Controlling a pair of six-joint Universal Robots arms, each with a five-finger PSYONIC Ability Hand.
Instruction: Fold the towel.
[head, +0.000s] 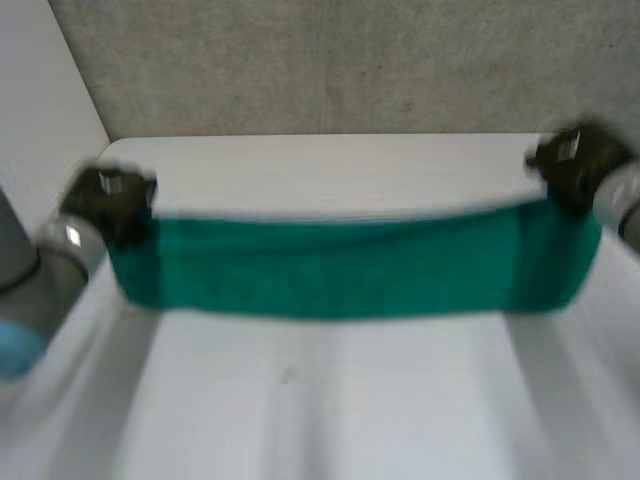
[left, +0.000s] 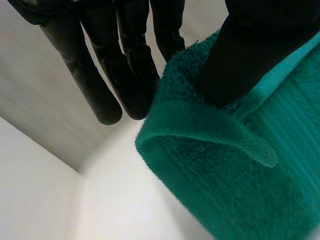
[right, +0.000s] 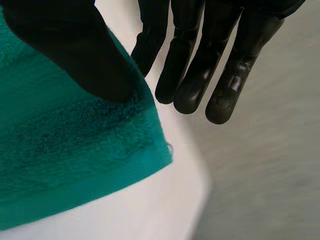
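Two hands of mine are on the green towel (head: 350, 265), one at each end, and it stretches as a wide band between them across the far half of the white table (head: 320, 400). My left hand (head: 110, 205) is at the towel's left upper corner and my right hand (head: 575, 165) at its right upper corner, with the grey wall (head: 350, 70) behind.

In the left wrist view my thumb (left: 250, 55) presses into the plush cloth and pinches that corner; the edge just beside it curls over in a thick fold. The nearest finger goes behind the cloth, and only the outer fingers (left: 100, 85) reach out straight past it.

In the right wrist view the grasp is much the same: my thumb (right: 75, 50) bears down on the towel near its corner (right: 162, 150), pinching it, while the outer fingers (right: 225, 75) extend straight beyond the edge.

I cannot tell whether the towel's lower edge touches the table.
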